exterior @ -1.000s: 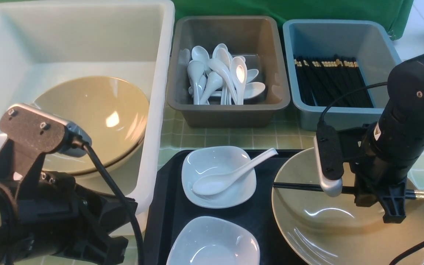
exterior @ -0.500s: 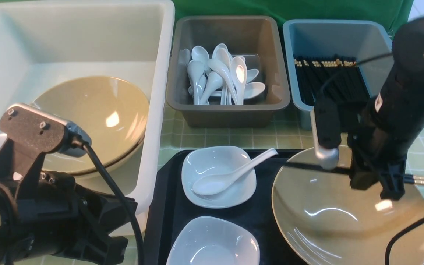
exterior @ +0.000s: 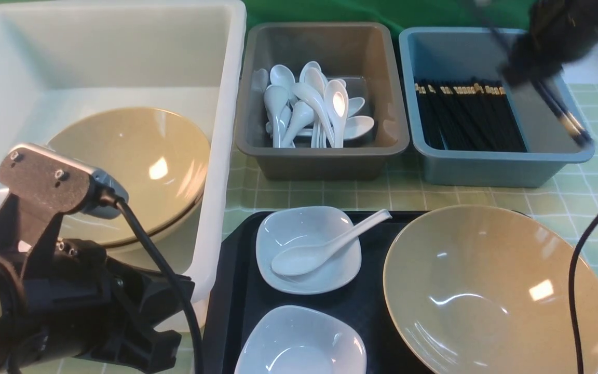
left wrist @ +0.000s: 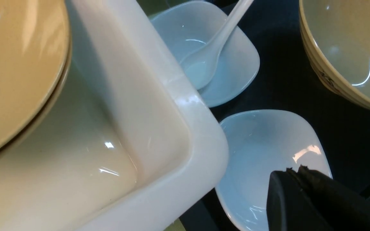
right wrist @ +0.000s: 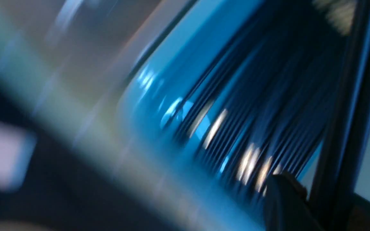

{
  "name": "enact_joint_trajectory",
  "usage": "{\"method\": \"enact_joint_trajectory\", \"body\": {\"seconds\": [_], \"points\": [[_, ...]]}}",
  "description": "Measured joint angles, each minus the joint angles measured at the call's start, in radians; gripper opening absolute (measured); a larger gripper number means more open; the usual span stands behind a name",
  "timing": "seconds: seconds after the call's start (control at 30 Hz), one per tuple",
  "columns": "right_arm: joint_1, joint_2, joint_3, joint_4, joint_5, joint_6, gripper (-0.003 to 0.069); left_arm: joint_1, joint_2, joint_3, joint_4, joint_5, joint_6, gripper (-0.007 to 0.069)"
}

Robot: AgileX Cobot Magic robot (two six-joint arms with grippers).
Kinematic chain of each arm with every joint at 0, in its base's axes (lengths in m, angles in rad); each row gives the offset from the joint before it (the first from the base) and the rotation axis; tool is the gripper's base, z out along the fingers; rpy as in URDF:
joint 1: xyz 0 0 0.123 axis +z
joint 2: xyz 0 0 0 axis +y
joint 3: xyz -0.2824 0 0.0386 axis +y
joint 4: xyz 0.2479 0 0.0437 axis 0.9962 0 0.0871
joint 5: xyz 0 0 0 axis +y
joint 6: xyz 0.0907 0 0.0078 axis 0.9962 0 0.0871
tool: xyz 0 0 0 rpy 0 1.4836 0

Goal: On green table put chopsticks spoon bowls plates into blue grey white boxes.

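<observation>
Green checked worktop, sorting's partway: right fingers clamped on the chopsticks above the blue-grey box, not dropped yet. Spoon, two plates and a bowl left on the tray; left fingers unclear.

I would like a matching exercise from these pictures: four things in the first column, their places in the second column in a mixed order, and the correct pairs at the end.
Things
1. loose spoon
2. held chopsticks
3. pile of spoons
4. stacked bowls

Places
A. inside the white box
B. over the blue box, gripped by the right pincer
C. inside the grey box
D. lying in a white plate on the black tray

Pairs: 1-D, 2-B, 3-C, 4-A
</observation>
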Motion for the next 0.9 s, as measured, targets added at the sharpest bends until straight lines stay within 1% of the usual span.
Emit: {"method": "enact_joint_trajectory", "body": {"seconds": [0.07, 0.13, 0.27, 0.3, 0.33, 0.37, 0.43, 0.57, 0.6, 0.63, 0.67, 0.7, 0.73, 0.77, 0.8, 0.83, 0.9], "points": [[-0.011, 0.044, -0.013, 0.0, -0.135, 0.15, 0.0099, 0.0, 0.0, 0.0, 0.0, -0.002, 0.0, -0.0001], [-0.018, 0.096, -0.017, 0.001, -0.246, 0.254, 0.0099, 0.0, 0.0, 0.0, -0.003, -0.001, 0.0, -0.0001], [-0.018, 0.192, -0.017, 0.001, -0.35, 0.311, 0.0118, 0.0, 0.0, 0.0, -0.024, 0.006, 0.0, -0.0001], [-0.018, 0.197, -0.017, 0.001, -0.352, 0.314, 0.0123, 0.0, 0.0, 0.0, -0.025, 0.007, 0.0, -0.0001], [-0.018, 0.217, -0.017, 0.001, -0.361, 0.321, 0.0145, 0.0, 0.0, 0.0, -0.031, 0.013, 0.0, -0.0001], [-0.018, 0.241, -0.017, 0.001, -0.369, 0.324, 0.0189, 0.0, 0.0, 0.0, -0.04, 0.021, 0.0, -0.0001], [-0.018, 0.259, -0.017, 0.001, -0.369, 0.326, 0.0246, 0.0, 0.0, 0.0, -0.049, 0.025, 0.0, -0.0001], [-0.018, 0.266, -0.017, 0.001, -0.356, 0.327, 0.0433, 0.0, 0.0, 0.0, -0.06, 0.034, 0.0, -0.0001], [-0.018, 0.263, -0.017, 0.001, -0.352, 0.327, 0.044, 0.0, 0.0, 0.0, -0.061, 0.036, 0.0, -0.0001], [-0.018, 0.259, -0.017, 0.001, -0.339, 0.326, 0.047, 0.0, 0.0, 0.0, -0.061, 0.037, 0.0, -0.0001], [-0.018, 0.24, -0.017, 0.001, -0.296, 0.318, 0.0524, 0.0, 0.0, 0.0, -0.061, 0.038, 0.0, -0.0001], [-0.018, 0.237, -0.017, 0.001, -0.289, 0.318, 0.0524, 0.0, 0.0, 0.0, -0.061, 0.039, 0.0, -0.0001], [-0.018, 0.199, -0.017, 0.001, -0.226, 0.282, 0.0547, 0.0, 0.0, 0.0, -0.061, 0.039, -0.009, 0.0], [-0.018, 0.199, -0.017, 0.001, -0.226, 0.275, 0.0548, 0.0, 0.0, 0.0, -0.062, 0.039, -0.011, 0.0], [-0.02, 0.144, -0.017, 0.001, -0.156, 0.214, 0.0556, 0.0, 0.004, 0.0, -0.064, 0.039, -0.029, 0.0001], [-0.02, 0.11, -0.017, 0.001, -0.114, 0.181, 0.0559, 0.0, 0.01, 0.0, -0.065, 0.039, -0.029, 0.0002], [-0.02, 0.043, -0.017, 0.001, -0.044, 0.143, 0.056, 0.0, 0.03, 0.0, -0.066, 0.034, -0.043, 0.0012]]}}
